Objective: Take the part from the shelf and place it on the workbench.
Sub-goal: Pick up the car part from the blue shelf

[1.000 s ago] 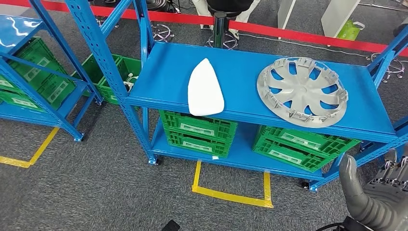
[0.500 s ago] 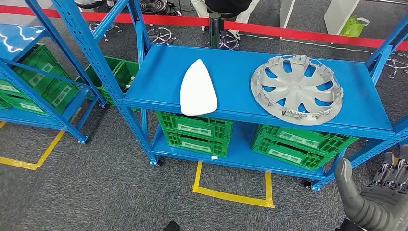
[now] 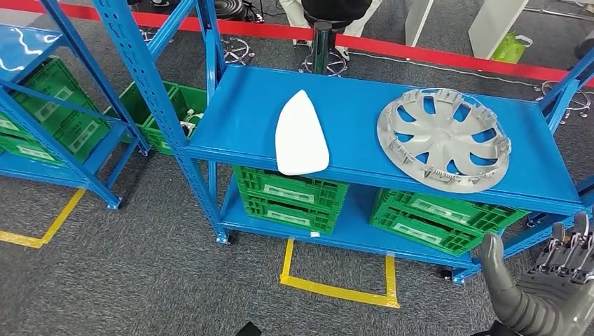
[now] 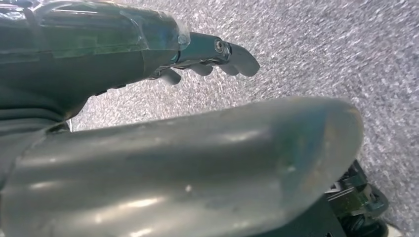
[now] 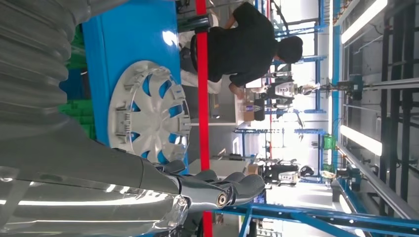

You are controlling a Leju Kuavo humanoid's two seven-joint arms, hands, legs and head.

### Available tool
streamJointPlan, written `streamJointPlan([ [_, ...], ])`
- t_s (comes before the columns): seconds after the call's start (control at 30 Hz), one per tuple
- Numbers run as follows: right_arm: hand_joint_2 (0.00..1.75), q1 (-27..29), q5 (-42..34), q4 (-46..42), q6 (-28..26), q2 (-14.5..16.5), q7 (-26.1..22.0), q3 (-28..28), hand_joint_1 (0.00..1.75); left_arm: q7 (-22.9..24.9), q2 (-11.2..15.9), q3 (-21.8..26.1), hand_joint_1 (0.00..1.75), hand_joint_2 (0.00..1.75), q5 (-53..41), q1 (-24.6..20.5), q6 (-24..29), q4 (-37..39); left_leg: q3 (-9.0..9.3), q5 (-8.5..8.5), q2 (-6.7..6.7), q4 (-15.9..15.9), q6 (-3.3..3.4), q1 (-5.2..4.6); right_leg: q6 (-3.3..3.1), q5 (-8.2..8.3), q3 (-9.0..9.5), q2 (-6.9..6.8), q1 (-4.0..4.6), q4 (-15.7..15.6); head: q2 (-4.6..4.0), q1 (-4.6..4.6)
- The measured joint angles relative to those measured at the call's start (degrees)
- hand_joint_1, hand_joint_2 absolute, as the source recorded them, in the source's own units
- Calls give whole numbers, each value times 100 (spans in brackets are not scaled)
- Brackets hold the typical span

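A white, flat, teardrop-shaped part (image 3: pixel 301 133) lies on the blue shelf's (image 3: pixel 357 94) top board, near its front edge. To its right lies a grey wheel cover (image 3: pixel 443 138), which the right wrist view shows as well (image 5: pixel 148 111). My right hand (image 3: pixel 550 290) is low at the right, below and in front of the shelf's right end. Its thumb stands apart from the fingers and it holds nothing. In the right wrist view its fingers (image 5: pixel 232 190) are stretched out toward the shelf. My left hand (image 4: pixel 197 54) hangs over grey carpet, fingers out and empty.
Green crates (image 3: pixel 291 196) (image 3: pixel 434 217) fill the shelf's lower board. A second blue shelf with green crates (image 3: pixel 42 105) stands to the left. Yellow tape (image 3: pixel 336 287) marks the carpet in front. Behind the shelf run a red band (image 3: pixel 434 52) and a seated person (image 5: pixel 242 47).
The whole picture swayed a little left and back, so the camera moved. My right hand has shifted slightly inward at the lower right. The parts on the shelf lie as before.
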Motion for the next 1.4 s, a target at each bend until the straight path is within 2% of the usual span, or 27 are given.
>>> streamJointPlan([
  [0.07,175,6,7,1,-1,-1,1,18,0,1,-3,1,0,0,-7,2,-10,4,147,-105,-10,-8,-16,-5,-79,491,211,5,17,-624,0,1],
  [0.1,175,9,10,1,-1,-1,3,25,0,1,-7,1,0,0,-13,-3,-18,4,199,-155,-16,-12,-39,-9,-128,625,339,2,37,-927,0,0],
  [0.13,175,10,14,-2,-1,-1,5,32,0,7,-13,1,0,0,-19,-8,-25,5,228,-199,-17,-17,-69,-7,-176,645,452,-3,60,-1166,0,6],
  [0.2,175,16,25,-6,0,-1,9,53,0,22,-25,0,0,0,-31,-19,-40,6,265,-263,-15,-56,-151,3,-235,488,568,-11,99,-1338,0,9],
  [0.3,175,15,40,-30,0,-1,10,77,0,98,-31,-3,0,0,-43,-49,-44,5,388,-340,-22,-35,-250,7,-275,364,852,-7,57,-1567,0,4],
  [0.33,175,10,41,-38,0,-1,15,83,0,126,-28,-3,0,0,-46,-58,-45,6,284,-386,-33,188,-279,11,-283,329,991,-13,33,-1660,0,-2],
  [0.37,175,7,42,-42,0,-2,21,91,0,147,-25,-3,0,0,-48,-57,-48,7,49,-438,-43,543,-309,21,-291,282,1114,-18,18,-1725,0,-8],
  [0.43,175,11,39,-37,0,-2,39,105,0,152,-19,-3,0,0,-46,-26,-57,8,-623,-472,-49,1297,-367,36,-292,142,1329,-14,1,-1791,0,-17],
  [0.47,175,17,39,-35,0,-2,45,109,0,165,-16,-4,0,0,-46,-6,-60,8,-903,-347,-46,1470,-386,40,-284,54,1444,-5,-7,-1806,0,-19],
  [0.5,175,23,39,-33,0,-2,54,111,0,186,-13,-4,0,0,-45,13,-62,8,-1088,-85,-43,1433,-397,43,-270,-47,1580,8,-16,-1820,0,-20],
  [0.57,175,33,39,-30,0,-2,80,113,0,226,-4,-4,0,0,-45,40,-64,10,-1185,629,-19,930,-394,36,-225,-272,1895,31,-38,-1870,0,-13],
  [0.6,175,36,37,-25,0,-2,97,113,0,232,0,-3,0,0,-46,52,-69,12,-1161,868,6,734,-383,9,-183,-372,2032,43,-47,-1907,-2,-5],
  [0.63,175,42,26,-17,0,-3,111,114,0,228,4,-3,0,0,-46,62,-74,14,-1109,948,27,607,-349,-15,-142,-441,2134,53,-54,-1942,-3,-2],
  [0.7,175,46,4,-7,0,-4,126,115,0,241,14,-4,0,0,-46,58,-82,17,-1009,803,54,592,-241,-63,-64,-466,2229,62,-58,-1990,-4,-8],
  [0.77,175,27,14,-17,0,-7,129,116,0,358,21,-3,0,0,-45,30,-81,18,-815,627,47,421,-138,-44,-11,-256,2112,56,-51,-1680,-2,-21],
  [0.83,175,7,42,-20,0,-21,136,115,0,488,17,-2,0,0,-47,25,-81,19,-502,451,38,129,-84,-4,22,16,1644,44,-45,-892,-2,-18],
  [0.87,175,9,49,-10,0,-30,146,116,0,517,14,-3,0,0,-48,37,-81,19,-327,366,33,-17,-70,8,30,16,1346,37,-46,-503,-2,-13],
  [0.9,175,14,51,4,0,-39,158,116,0,522,12,-3,0,0,-48,50,-82,19,-176,312,31,-103,-58,13,36,-131,1083,35,-48,-244,-2,-8],
  [0.97,175,26,71,27,0,-49,189,116,0,523,10,-4,0,0,-46,63,-78,20,132,190,3,-230,-54,15,49,-600,705,33,-49,-107,-2,-5],
  [1.0,175,33,87,32,0,-54,203,116,0,524,9,-4,0,0,-45,60,-73,20,282,116,-20,-271,-57,14,47,-744,585,33,-47,-199,-2,-5],
  [1.03,175,41,103,34,0,-58,215,116,0,524,7,-4,0,0,-45,55,-61,20,421,36,-46,-296,-63,14,33,-711,506,33,-43,-381,-2,-5],
  [1.07,175,53,115,35,-1,-66,225,117,0,524,3,-4,0,0,-45,52,-45,20,548,-49,-67,-308,-73,12,1,-467,456,34,-35,-643,-2,-5],
  [1.1,175,70,122,37,-1,-75,230,119,0,523,-4,-4,0,0,-45,54,-29,20,658,-138,-84,-302,-87,8,-43,-18,398,37,-20,-937,-2,-4],
  [1.17,175,96,121,49,-2,-91,315,123,0,530,-16,-4,0,0,-42,63,9,22,761,-320,-126,-257,-141,-9,-112,663,329,35,7,-1295,-2,3],
  [1.2,175,101,113,54,-2,-99,379,125,0,549,-20,-4,0,0,-37,64,22,22,765,-384,-139,-227,-157,-15,-121,822,301,36,16,-1338,-2,3],
  [1.27,175,70,85,45,-1,-114,476,125,0,590,-21,-4,0,0,-29,51,47,22,741,-423,-139,-204,-182,-20,-111,808,292,53,15,-1310,0,-19],
  [1.4,0,36,60,29,-1,-139,484,141,0,603,-17,-6,0,0,-23,25,67,21,766,-309,-97,-221,-255,-29,-179,729,337,81,13,-1338,-1,-47],
])
